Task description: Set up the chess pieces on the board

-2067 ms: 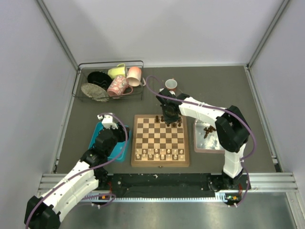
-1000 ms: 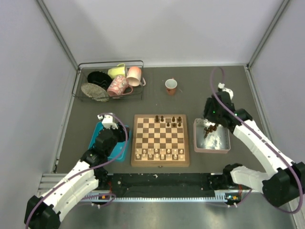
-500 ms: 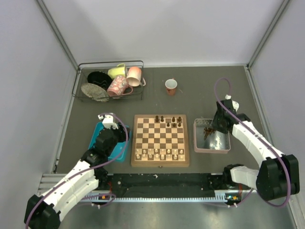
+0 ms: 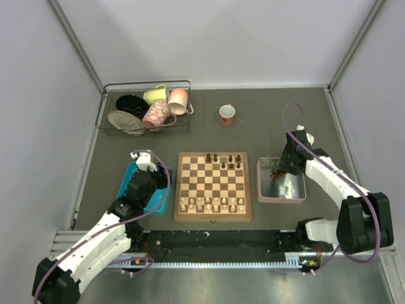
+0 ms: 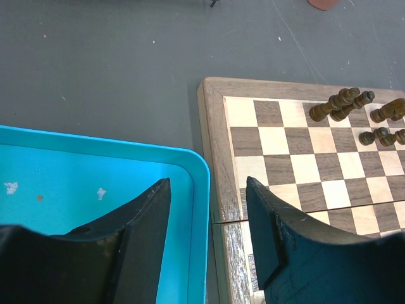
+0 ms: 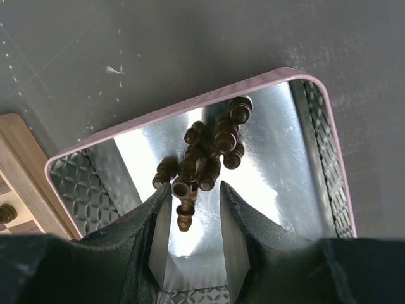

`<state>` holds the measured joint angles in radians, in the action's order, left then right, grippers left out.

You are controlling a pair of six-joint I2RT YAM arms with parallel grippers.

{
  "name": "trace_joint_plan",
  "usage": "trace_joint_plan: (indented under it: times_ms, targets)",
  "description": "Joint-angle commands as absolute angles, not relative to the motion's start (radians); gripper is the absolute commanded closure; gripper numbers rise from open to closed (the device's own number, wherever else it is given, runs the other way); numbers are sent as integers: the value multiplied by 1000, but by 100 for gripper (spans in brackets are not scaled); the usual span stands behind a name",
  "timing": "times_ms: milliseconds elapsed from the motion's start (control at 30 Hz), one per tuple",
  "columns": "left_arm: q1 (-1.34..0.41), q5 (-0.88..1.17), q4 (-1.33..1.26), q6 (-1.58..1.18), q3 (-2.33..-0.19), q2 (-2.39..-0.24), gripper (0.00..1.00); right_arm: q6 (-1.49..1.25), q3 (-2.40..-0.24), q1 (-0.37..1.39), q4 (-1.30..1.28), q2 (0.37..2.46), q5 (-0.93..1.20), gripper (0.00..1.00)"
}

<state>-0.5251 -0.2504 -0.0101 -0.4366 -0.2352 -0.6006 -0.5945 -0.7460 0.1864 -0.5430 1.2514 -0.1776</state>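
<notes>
Brown chess pieces (image 6: 221, 136) heaped flat, one lengthwise within right pincer (image 6: 194, 190)

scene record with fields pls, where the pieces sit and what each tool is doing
board: centre of table
on board: a few dark pieces on far rows, pale pieces along near row
pink-rimmed tray: right of board, holds heap of dark pieces
right tool: open, low over heap, fingers either side of one piece
left tool: open, empty, over blue tray's edge
</notes>
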Motion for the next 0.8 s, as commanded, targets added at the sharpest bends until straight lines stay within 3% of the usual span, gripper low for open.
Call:
trace_joint_plan:
  times_ms: [0,767]
  targets:
    - [-523,-242,-74,-422,-230,-600,44,-580,-746,176,-489,1272,-141,65]
    - [-523,-239,-75,-422,-230,-600,44,-554,-779,176,-471,1348,-175,76]
